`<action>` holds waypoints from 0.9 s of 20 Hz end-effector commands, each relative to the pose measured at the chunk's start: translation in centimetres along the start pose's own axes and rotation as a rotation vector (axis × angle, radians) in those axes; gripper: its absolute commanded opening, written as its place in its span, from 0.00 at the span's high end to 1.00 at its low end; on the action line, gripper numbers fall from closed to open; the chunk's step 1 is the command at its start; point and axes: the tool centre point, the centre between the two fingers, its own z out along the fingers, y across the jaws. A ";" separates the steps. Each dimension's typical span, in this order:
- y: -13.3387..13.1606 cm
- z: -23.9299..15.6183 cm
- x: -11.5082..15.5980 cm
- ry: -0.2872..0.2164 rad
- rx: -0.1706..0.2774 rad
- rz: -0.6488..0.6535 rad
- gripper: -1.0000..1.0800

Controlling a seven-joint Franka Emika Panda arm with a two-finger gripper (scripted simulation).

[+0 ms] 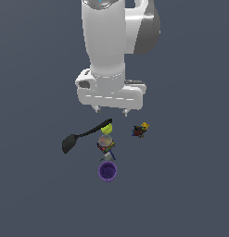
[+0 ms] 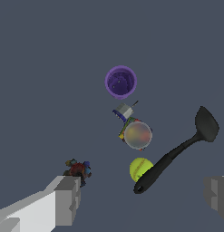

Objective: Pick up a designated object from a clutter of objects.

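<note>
My white two-finger gripper (image 1: 111, 111) hangs above clutter, fingers (image 2: 68, 199) spread wide, holding nothing. Target, black long-handled spatula with broad rounded head (image 1: 83, 135), lies flat on dark grey tabletop (image 1: 37, 194), head toward exterior view's left, handle end touching yellow-green ball (image 1: 106, 129). Small multicoloured can (image 1: 105, 144) just beside ball, small grey-blue object (image 2: 124, 111) next, then purple cup (image 1: 107, 171) upright. Tiny red-yellow toy (image 1: 140, 130) apart, toward exterior view's right.
</note>
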 end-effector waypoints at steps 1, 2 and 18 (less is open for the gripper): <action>1.1 1.6 0.1 -0.004 0.002 0.070 0.04; 1.7 2.3 0.1 -0.006 0.003 0.103 0.04; 12.6 14.8 -2.6 -0.015 -0.033 0.720 0.04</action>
